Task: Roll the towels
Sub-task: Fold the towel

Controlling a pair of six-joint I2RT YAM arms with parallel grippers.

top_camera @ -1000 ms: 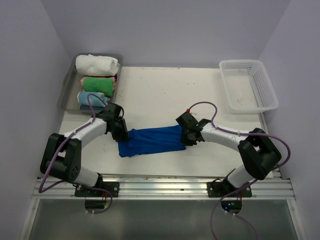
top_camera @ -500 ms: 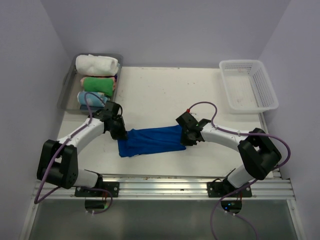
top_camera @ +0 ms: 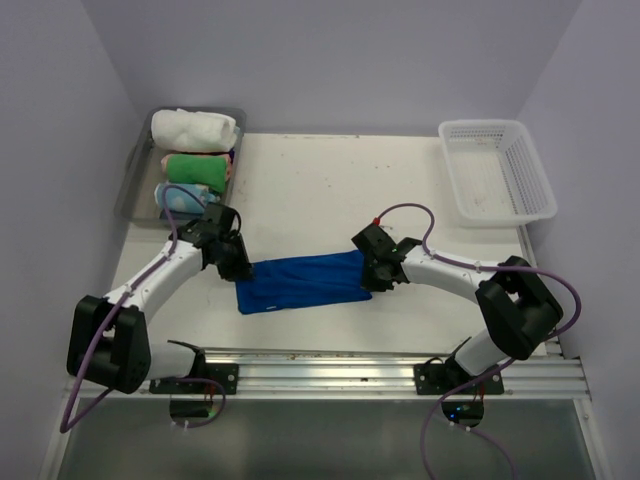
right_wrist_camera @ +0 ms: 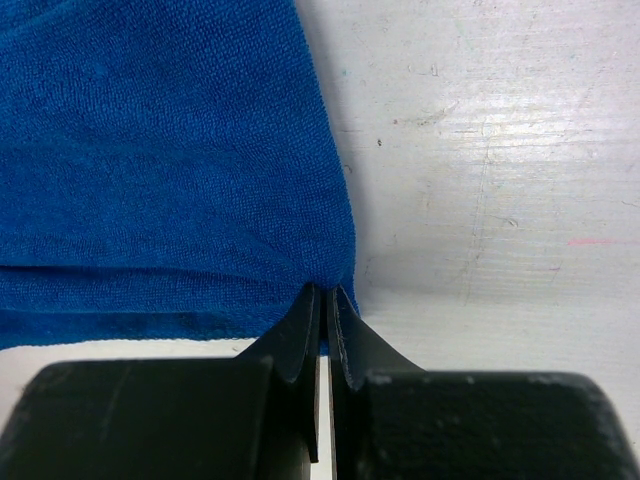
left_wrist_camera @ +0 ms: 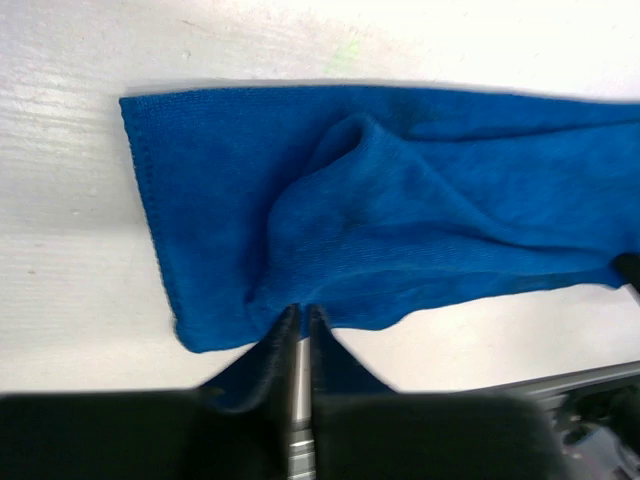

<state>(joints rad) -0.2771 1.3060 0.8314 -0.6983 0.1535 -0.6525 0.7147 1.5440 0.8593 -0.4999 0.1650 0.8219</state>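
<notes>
Mostly flat blue towel [left_wrist_camera: 450,190], one soft hump, perhaps doubled.

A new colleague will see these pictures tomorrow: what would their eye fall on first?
The blue towel at mid-table stands out most, lying between the left gripper at its left end and the right gripper, shut on its right edge. Next come the grey tray at far left, holding a rolled white towel and a green towel, and the white basket at far right.
</notes>
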